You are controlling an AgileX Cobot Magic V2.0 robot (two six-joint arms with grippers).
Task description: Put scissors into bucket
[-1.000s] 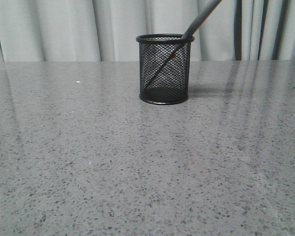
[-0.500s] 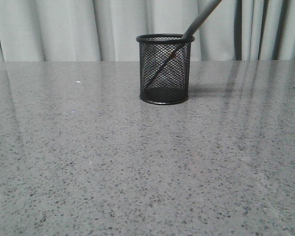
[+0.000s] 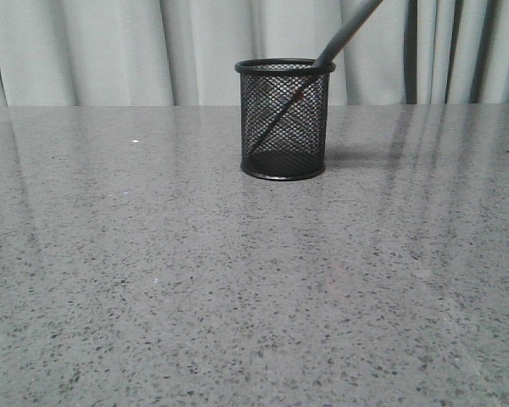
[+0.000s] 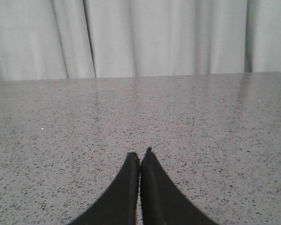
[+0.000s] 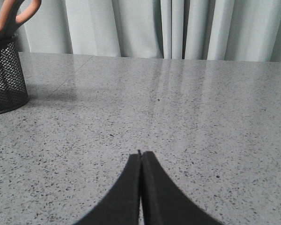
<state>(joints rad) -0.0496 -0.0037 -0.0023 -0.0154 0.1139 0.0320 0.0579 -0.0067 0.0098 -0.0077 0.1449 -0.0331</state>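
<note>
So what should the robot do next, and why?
Probably nothing more than stay put. The scissors already stand in the bucket, blades down and handles leaning over the rim. Both hands, left and right, are shut, empty and away from it, so the job looks done.

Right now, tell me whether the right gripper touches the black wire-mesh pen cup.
Apart. The right wrist view shows the shut right gripper over bare grey speckled table, with the black wire-mesh pen cup far off to the side, a wide stretch of tabletop between them.
</note>
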